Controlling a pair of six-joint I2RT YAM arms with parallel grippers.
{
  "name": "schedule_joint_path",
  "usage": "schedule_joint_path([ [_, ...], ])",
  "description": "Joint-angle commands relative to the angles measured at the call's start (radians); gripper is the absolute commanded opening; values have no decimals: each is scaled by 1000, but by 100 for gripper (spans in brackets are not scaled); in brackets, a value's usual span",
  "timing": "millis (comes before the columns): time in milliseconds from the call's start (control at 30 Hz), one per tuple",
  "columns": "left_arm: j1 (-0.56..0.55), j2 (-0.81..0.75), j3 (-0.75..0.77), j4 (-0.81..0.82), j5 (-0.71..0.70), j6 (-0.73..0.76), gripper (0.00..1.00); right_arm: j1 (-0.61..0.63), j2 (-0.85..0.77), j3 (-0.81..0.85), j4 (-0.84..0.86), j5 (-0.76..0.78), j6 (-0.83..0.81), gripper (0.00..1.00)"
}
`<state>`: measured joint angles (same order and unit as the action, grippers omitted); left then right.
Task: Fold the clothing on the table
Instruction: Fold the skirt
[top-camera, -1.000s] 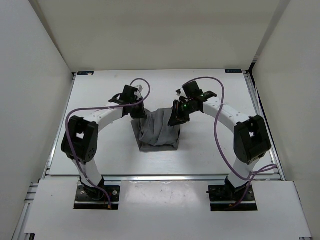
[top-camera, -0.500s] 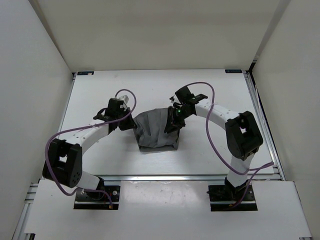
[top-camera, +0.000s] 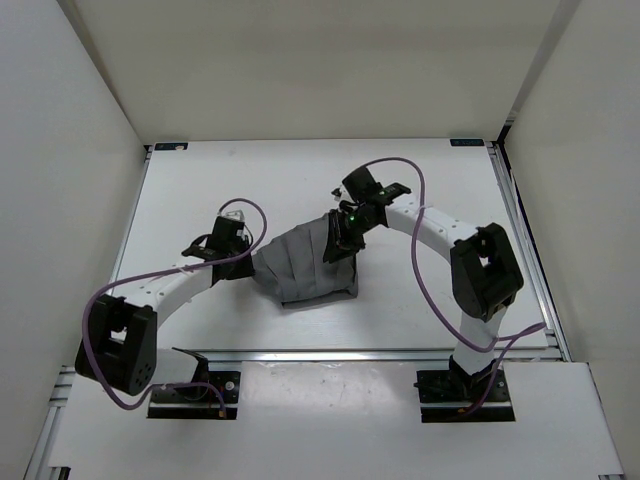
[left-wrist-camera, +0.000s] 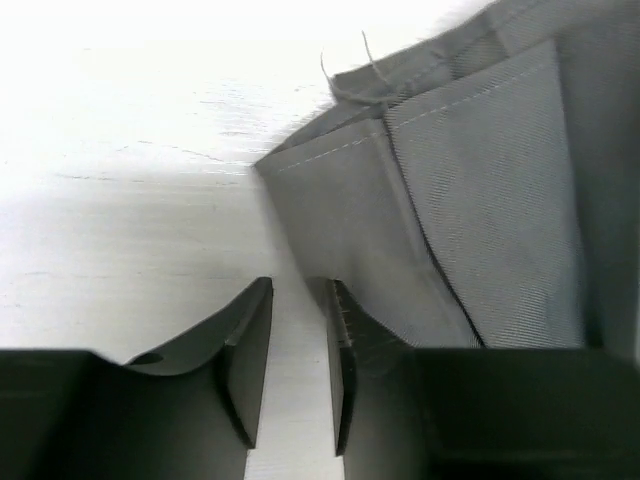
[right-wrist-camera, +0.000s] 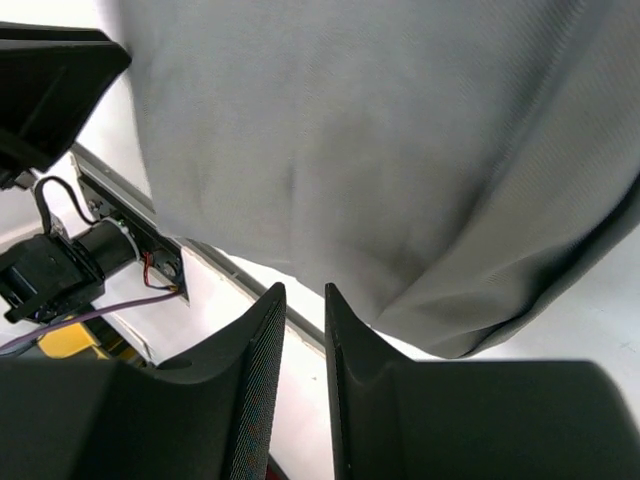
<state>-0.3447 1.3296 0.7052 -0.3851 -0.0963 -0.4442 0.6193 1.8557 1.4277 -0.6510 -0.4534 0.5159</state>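
The grey clothing lies bunched in the middle of the white table, its top right corner raised. My left gripper sits low at its left edge. In the left wrist view that gripper is open, with bare table between the jaws and the clothing's stitched hem corner just ahead to the right. My right gripper hovers over the clothing's upper right. Seen from the right wrist, this gripper has parted, empty jaws, and the clothing hangs beyond the tips.
White walls close in the table on three sides. An aluminium rail runs along the near edge and black fittings sit at the far corners. Purple cables loop off both arms. The right wrist view shows the rail.
My left gripper has opened and let go of the clothing, and the left arm has swung down and to the left. The clothing's left side has spread outwards. The right gripper shifted slightly left.
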Motion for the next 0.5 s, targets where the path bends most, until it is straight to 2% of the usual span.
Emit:
schedule_joint_path([
  [0, 12, -46, 13, 23, 7, 27, 40, 19, 14, 78, -41, 21, -20, 28],
  [67, 0, -59, 72, 0, 21, 32, 46, 20, 17, 103, -61, 28, -27, 28],
  [167, -22, -89, 160, -50, 64, 38, 44, 13, 19, 135, -81, 41, -40, 28],
  [267, -27, -128, 197, -19, 223, -30, 30, 4, 13, 145, -87, 52, -43, 28],
  [333, -39, -139, 147, 72, 370, -130, 12, -4, -1, 149, -99, 65, -54, 29],
  [367, -46, -144, 125, 150, 401, -177, 7, -3, -10, 143, -102, 80, -51, 28],
  [467, -68, -115, -39, 297, 458, -270, 1, -29, -39, 113, -105, 97, -56, 28],
])
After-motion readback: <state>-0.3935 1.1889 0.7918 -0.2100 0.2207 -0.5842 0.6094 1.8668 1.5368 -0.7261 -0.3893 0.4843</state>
